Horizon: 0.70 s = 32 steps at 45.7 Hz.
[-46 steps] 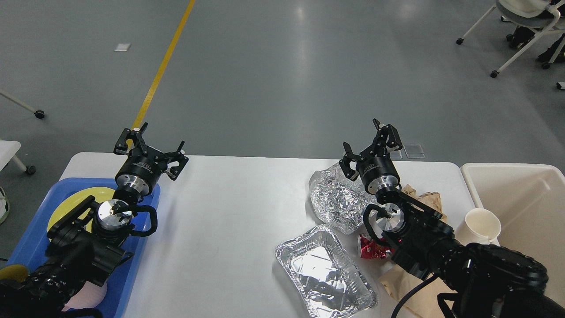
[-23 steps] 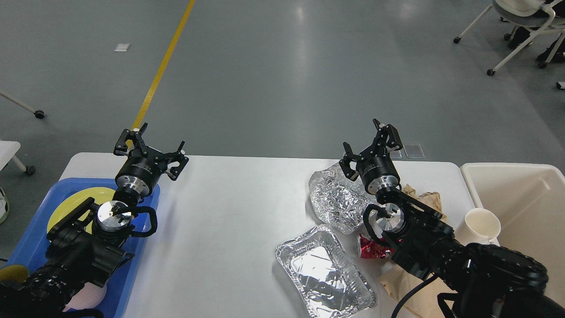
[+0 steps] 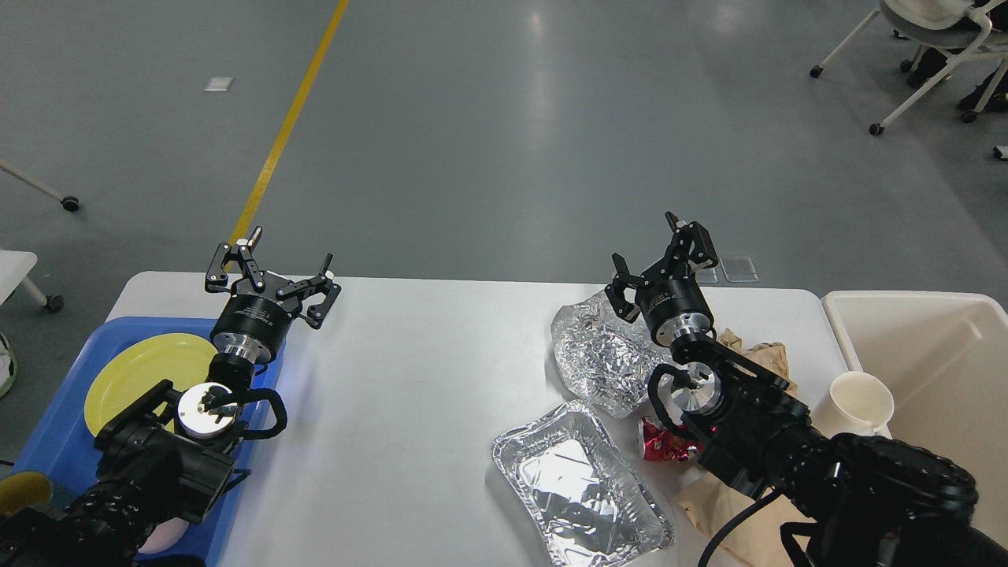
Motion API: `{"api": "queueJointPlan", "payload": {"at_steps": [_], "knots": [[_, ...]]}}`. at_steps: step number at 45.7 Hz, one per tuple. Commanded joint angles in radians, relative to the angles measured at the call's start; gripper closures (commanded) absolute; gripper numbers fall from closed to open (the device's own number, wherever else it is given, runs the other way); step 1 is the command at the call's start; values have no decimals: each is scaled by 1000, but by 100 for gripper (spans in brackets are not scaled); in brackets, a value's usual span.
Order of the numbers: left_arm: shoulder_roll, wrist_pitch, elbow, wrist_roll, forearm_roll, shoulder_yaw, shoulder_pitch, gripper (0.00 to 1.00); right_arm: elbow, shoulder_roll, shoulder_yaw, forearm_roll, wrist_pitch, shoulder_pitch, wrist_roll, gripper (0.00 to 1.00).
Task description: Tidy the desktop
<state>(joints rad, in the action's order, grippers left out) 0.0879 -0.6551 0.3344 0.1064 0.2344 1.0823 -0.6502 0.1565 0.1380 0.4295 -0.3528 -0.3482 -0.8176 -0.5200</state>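
Desktop (image 3: 409,378) spreads white and wide beneath both arms, running from the left claw across to the right one. Left claw (image 3: 272,272) hangs above the far left edge of it, fingers spread apart, nothing between them. Just below and behind that claw sits a blue tray (image 3: 47,425), and a yellow plate (image 3: 138,374) lies inside it, right beside the arm's wrist. A yellow line (image 3: 287,118) on the grey floor runs away beyond this claw.

Over to the right claw (image 3: 661,256): fingers apart too, gripping nothing, poised over the far edge of the tabletop. Directly under it and to its left lies a crumpled sheet of foil (image 3: 602,354). Nearer the robot from there rests a foil tray (image 3: 579,484), lying flat. Between that tray and the right arm peeks a red crushed wrapper (image 3: 657,445), touching or nearly touching the arm. Brown paper (image 3: 760,350) pokes out on the claw's right, partly hidden by the arm. Further right stands a white paper cup (image 3: 858,402), upright, just beside a cream bin (image 3: 921,354) at the table's right end.
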Motion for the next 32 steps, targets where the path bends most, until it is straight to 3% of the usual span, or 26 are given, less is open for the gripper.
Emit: {"api": "queueJointPlan", "payload": {"at_steps": [1,32], "knots": [[0,-5,0,1,-1,-2,3,0,0,0,0,0,0,0,0,0],[0,-6,0,1,-1,-2,3,0,-3,5,-2,0,9,-3,2,0]]}}
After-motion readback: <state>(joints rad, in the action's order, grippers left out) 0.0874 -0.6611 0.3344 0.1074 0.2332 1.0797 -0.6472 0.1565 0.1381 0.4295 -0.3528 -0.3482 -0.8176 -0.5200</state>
